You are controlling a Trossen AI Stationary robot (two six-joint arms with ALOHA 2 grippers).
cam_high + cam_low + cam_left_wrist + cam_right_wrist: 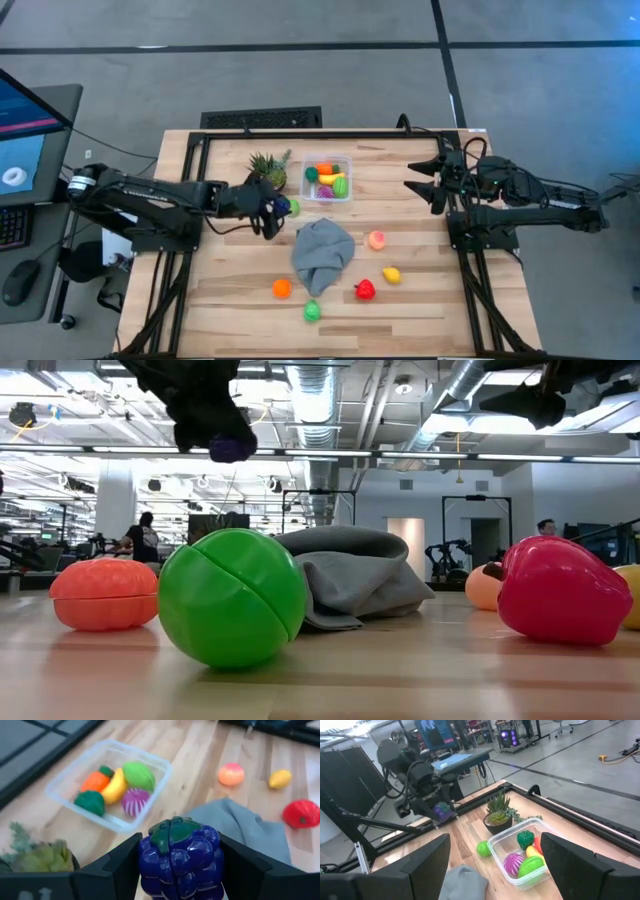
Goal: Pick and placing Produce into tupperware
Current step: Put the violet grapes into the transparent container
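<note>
My left gripper (pixel 278 212) hangs above the table just left of the tupperware, shut on a bunch of purple toy grapes (pixel 180 857). In the low view the grapes (pixel 232 448) show high over the table. The clear square tupperware (pixel 347 162) at the far middle holds several produce pieces: an orange carrot (pixel 94 781), a yellow banana (pixel 115 787) and green and purple pieces. A small green piece (pixel 482 848) rests on the table beside it. My right gripper (pixel 425 175) waits open at the far right, raised, with nothing between its fingers. My left gripper pinches the grapes between its two fingers (pixel 125 865), one on each of two opposite sides (pixel 145 862). The fingers slant downward, coming from the table's left. The bunch is lifted clear of the table, its green leafy top toward the wrist camera.
A spiky potted plant (pixel 268 170) stands left of the tupperware. A crumpled grey cloth (pixel 322 252) lies mid-table. Around it lie a peach piece (pixel 376 239), a yellow one (pixel 391 274), a red one (pixel 365 290), an orange one (pixel 282 288) and a green one (pixel 312 311).
</note>
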